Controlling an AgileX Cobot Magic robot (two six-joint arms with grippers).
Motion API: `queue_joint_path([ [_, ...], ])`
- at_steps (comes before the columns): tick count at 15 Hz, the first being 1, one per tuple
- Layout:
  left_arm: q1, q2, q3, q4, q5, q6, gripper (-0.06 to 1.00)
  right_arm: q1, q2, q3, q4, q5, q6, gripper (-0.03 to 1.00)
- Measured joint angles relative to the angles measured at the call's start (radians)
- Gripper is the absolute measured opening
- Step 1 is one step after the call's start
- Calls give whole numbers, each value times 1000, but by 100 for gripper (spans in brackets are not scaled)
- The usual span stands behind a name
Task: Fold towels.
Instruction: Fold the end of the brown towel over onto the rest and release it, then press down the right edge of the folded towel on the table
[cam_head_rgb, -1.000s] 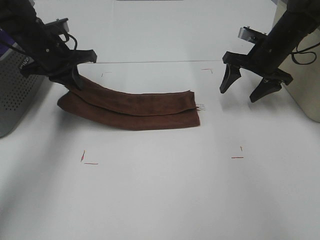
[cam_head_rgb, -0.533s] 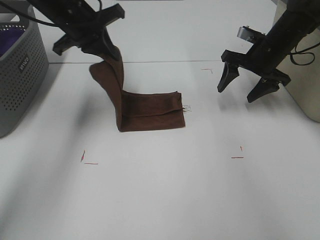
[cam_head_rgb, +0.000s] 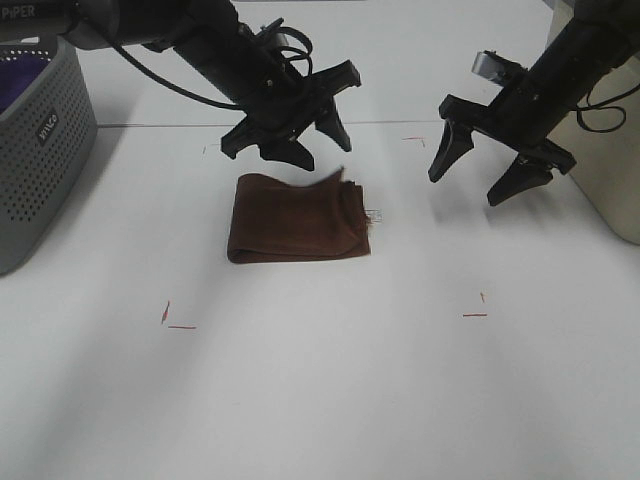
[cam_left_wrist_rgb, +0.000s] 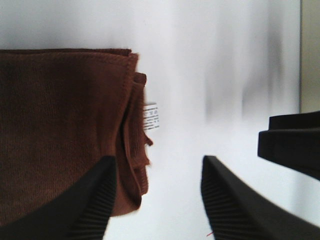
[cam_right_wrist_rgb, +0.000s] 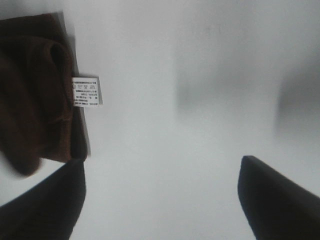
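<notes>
The dark reddish-brown towel (cam_head_rgb: 295, 218) lies folded into a small rectangle on the white table, with its white tag (cam_head_rgb: 376, 215) sticking out at the right edge. My left gripper (cam_head_rgb: 320, 152) is open and empty, just above the towel's far right corner. My right gripper (cam_head_rgb: 468, 182) is open and empty, hovering to the right of the towel and apart from it. In the left wrist view the towel (cam_left_wrist_rgb: 60, 130) and tag (cam_left_wrist_rgb: 151, 116) lie beside the open fingers (cam_left_wrist_rgb: 92, 200). The right wrist view shows the towel's edge (cam_right_wrist_rgb: 30, 95) and tag (cam_right_wrist_rgb: 86, 91).
A grey perforated basket (cam_head_rgb: 40, 150) holding a purple cloth (cam_head_rgb: 18, 80) stands at the left edge. A beige box (cam_head_rgb: 610, 170) stands at the right edge. Small red marks (cam_head_rgb: 180, 326) (cam_head_rgb: 474, 315) are drawn on the table.
My left gripper carried the towel's left end up and over to the right, laid it on the other half and let go. The right gripper barely moved.
</notes>
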Motion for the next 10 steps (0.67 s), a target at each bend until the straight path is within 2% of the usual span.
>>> queue_joint_path([
  [2,-1,0,-14,-20,-21,-3,68,0,0,0,7,29,-4,79],
  [4,1,0,-47,-14,-22,25,70,0,-1,0,79,58,-49,78],
  [7,46,0,-116,78,51,107,70,8,-3,0,340,128,-219,78],
  [10,111,0,-133,179,149,106,70,84,0,0,585,132,-376,78],
])
